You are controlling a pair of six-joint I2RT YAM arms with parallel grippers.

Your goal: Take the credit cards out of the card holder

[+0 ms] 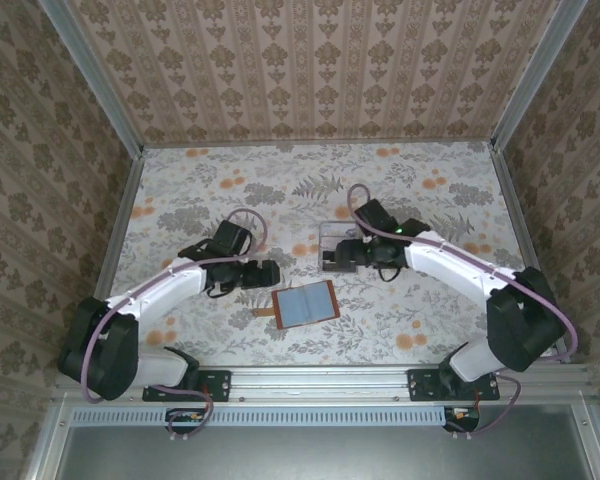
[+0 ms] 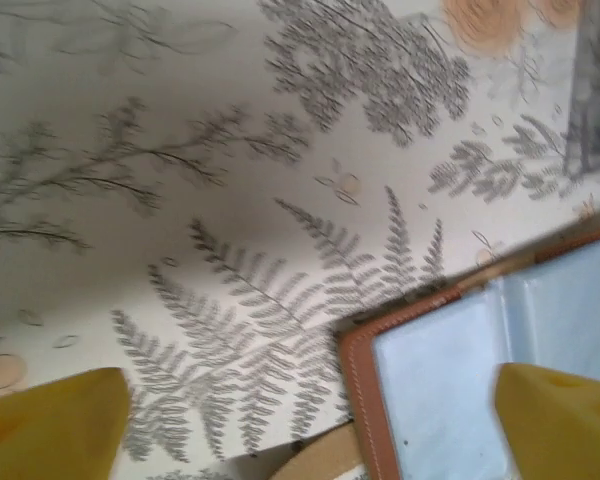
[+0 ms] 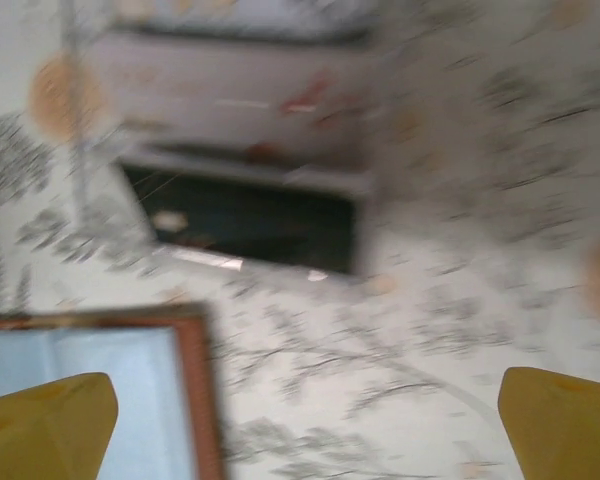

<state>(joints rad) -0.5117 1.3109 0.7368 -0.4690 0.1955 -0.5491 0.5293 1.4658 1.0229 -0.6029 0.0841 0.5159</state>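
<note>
holder laid open
we see the holder (image 1: pixel 305 305) spread lining-up for access; left gripper (image 2: pixel 310 425) and right gripper (image 3: pixel 302 425) flank it, jaws apart, empty; a dark card (image 3: pixel 250 215) lies just beyond it, likely already out.

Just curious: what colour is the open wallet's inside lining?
The card holder is lined pale grey-blue, brown-edged; left wrist view shows it best.

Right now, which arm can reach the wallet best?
Left, probably: the left gripper hangs open over a corner of the wallet; the right gripper faces the dark card and tray.
</note>
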